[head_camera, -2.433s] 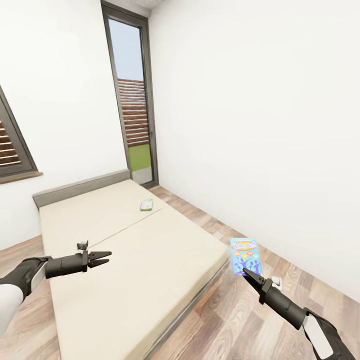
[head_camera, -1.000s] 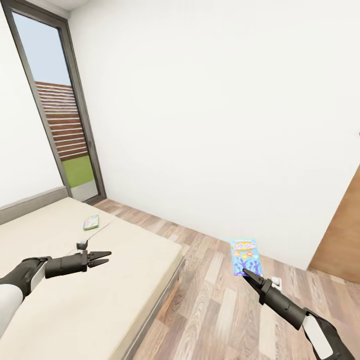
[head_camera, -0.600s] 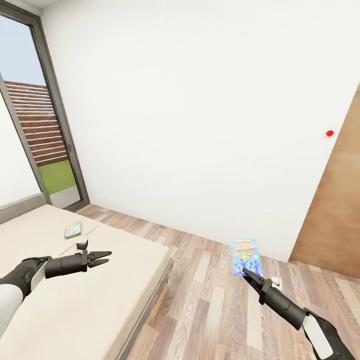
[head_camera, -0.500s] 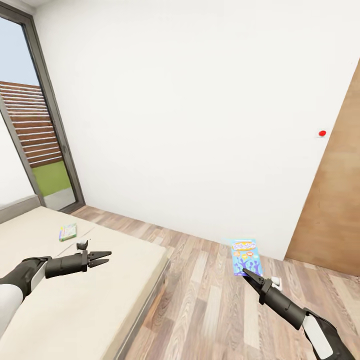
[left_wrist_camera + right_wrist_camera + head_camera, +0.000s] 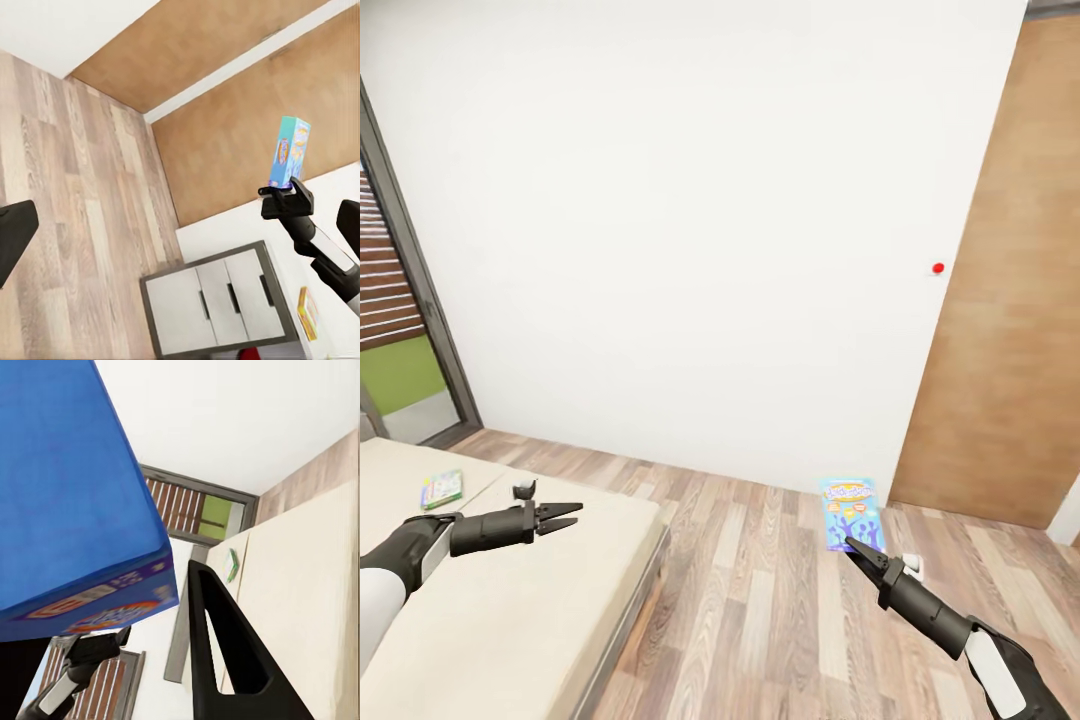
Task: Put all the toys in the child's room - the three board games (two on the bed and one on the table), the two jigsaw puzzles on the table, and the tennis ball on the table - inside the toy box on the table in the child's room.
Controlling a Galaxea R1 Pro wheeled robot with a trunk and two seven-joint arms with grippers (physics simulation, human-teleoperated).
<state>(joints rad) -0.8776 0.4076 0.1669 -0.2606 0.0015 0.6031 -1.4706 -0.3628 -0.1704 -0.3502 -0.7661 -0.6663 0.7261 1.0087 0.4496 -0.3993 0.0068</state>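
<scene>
My bed [image 5: 510,600] cut off at the head view's left and lower edges, pale green board game [image 5: 442,488] lettering too small to read, my right arm's elbow off frame

cream bed [image 5: 510,610], pale green board game [image 5: 442,489]

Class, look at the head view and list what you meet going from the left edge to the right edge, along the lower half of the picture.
Pale green board game on the bed → left gripper → blue board game held upright in the right gripper → wooden door.
</scene>
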